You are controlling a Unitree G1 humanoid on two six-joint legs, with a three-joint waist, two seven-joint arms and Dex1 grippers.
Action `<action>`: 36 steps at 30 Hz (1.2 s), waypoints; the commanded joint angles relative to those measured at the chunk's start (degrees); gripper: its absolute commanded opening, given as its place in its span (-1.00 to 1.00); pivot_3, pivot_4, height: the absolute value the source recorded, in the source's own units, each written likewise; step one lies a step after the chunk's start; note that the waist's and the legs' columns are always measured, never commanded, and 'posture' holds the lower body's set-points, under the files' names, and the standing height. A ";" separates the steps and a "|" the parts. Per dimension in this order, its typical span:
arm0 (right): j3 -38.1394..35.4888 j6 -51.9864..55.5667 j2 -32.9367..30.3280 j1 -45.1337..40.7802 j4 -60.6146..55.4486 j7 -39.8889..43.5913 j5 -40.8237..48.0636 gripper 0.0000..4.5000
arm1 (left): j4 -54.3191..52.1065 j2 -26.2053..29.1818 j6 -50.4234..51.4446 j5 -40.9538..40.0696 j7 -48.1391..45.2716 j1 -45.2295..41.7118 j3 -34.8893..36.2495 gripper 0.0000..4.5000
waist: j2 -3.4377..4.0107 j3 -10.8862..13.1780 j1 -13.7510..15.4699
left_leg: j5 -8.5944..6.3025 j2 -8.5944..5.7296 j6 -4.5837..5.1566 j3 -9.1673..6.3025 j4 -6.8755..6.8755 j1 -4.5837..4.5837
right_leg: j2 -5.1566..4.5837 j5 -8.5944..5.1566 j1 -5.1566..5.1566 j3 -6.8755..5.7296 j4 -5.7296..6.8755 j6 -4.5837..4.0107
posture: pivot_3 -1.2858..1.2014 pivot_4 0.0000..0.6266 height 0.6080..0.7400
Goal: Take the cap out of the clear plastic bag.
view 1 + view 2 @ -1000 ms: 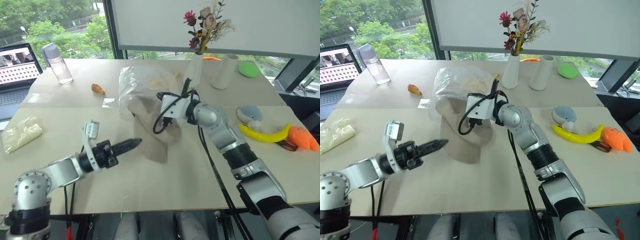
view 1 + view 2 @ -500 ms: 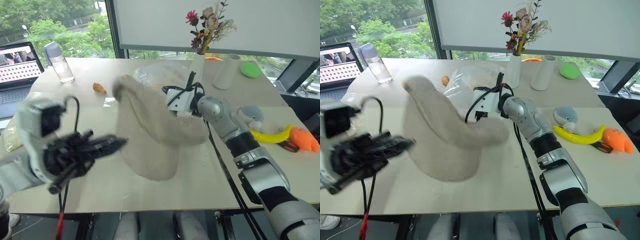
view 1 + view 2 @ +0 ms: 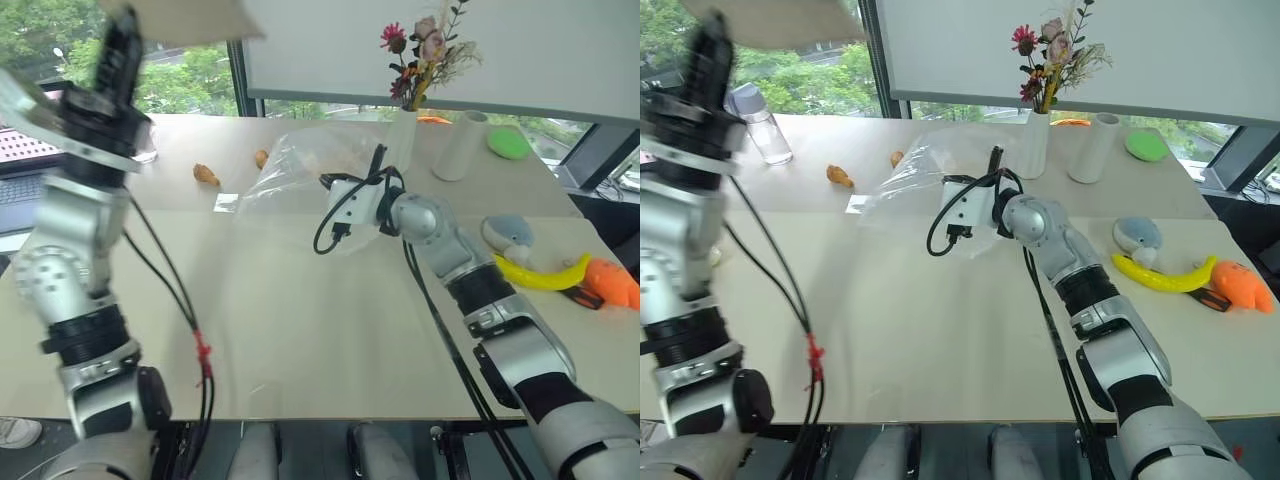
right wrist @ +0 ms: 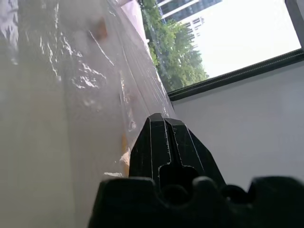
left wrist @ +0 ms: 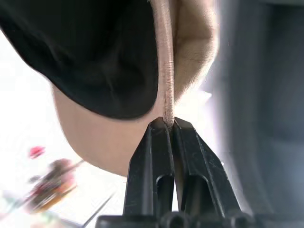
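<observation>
My left gripper (image 3: pixel 127 22) is raised high at the far left, shut on the edge of the beige cap (image 3: pixel 190 17), which hangs free of the bag at the top of the eye views. In the left wrist view the black fingers (image 5: pixel 159 142) pinch the cap's rim (image 5: pixel 167 95), with its dark inside beside it. The clear plastic bag (image 3: pixel 290 165) droops crinkled from my right gripper (image 3: pixel 378 165) down onto the table's middle. That gripper is shut on the bag's film (image 4: pixel 57 71) above the table.
A vase of flowers (image 3: pixel 405 125), a white cylinder (image 3: pixel 462 145) and a green object (image 3: pixel 510 142) stand at the back. A water bottle (image 3: pixel 758 122) is at the far left, near two small brown pieces (image 3: pixel 206 176). A toy whale (image 3: pixel 508 235), banana (image 3: pixel 540 272) and orange toy (image 3: pixel 610 283) lie right.
My left gripper has swung up and to the left with the cap, drawing it fully out of the bag. The bag has gone slack and see-through. My right gripper has stayed put.
</observation>
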 commanded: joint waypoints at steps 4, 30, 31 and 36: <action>-1.31 1.73 -0.45 0.59 -4.01 0.28 0.64 -1.00 | 13.25 -6.21 -2.30 11.46 -5.46 0.73 -1.76 -0.99 | 0.00 0.00 0.03 | -0.01 -0.01 0.00 -0.01 -0.18 0.00 | 0.01 -0.03 -0.06 -0.03 0.00 -0.03 | 0.03 -0.52 1.00; -1.35 4.62 -0.05 4.03 -9.77 2.63 1.42 -1.00 | -24.23 -12.09 11.23 -0.59 8.80 36.60 -2.12 0.99 | 0.00 0.00 -1.35 | -0.01 0.02 -0.01 -0.01 -0.07 0.18 | -0.03 -0.01 0.08 0.00 0.09 -0.07 | 0.03 -0.52 1.00; -1.38 4.59 -0.05 4.00 -9.74 2.68 1.44 -1.00 | -27.53 -10.69 12.21 -3.48 8.79 38.18 -2.65 0.99 | 0.00 0.00 -1.42 | -0.01 0.02 -0.01 -0.01 -0.08 0.18 | -0.03 -0.01 0.08 0.01 0.08 -0.07 | 0.03 -0.52 1.00; -1.47 4.61 0.24 4.47 -9.60 4.31 2.74 -1.00 | -35.95 0.39 14.46 -13.89 6.52 43.44 -1.52 0.99 | 0.00 0.00 -1.31 | -0.01 0.07 -0.01 -0.03 -0.18 0.19 | 0.00 -0.07 0.02 0.00 0.13 -0.16 | 0.03 -0.52 1.00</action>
